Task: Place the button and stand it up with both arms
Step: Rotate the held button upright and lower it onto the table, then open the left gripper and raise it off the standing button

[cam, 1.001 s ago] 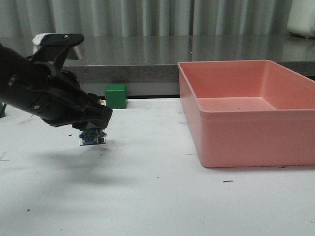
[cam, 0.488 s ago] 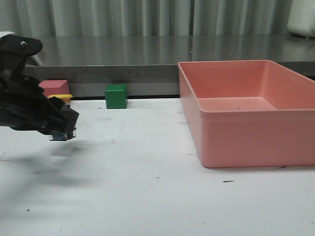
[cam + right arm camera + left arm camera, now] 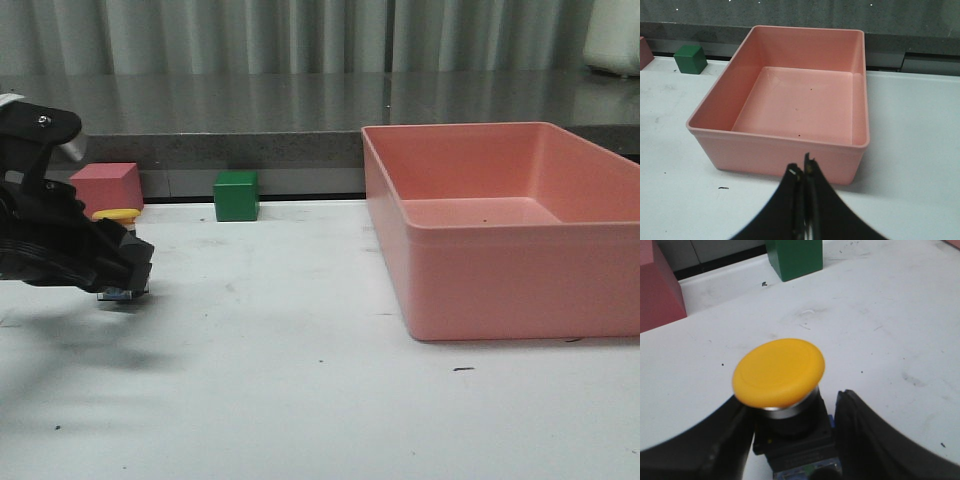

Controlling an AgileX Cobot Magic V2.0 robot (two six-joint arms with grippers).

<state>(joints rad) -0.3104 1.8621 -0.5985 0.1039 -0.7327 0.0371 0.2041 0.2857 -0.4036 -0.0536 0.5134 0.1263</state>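
Low, left arm (image 3: 60, 235) clamping button (image 3: 779, 372)

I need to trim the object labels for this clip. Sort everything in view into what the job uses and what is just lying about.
Part of the job:
- button, yellow cap up, held by the left end effector
- right end effector, shut and empty
- table, where the button goes

Just lying about:
- pink bin
- green cube
- red block
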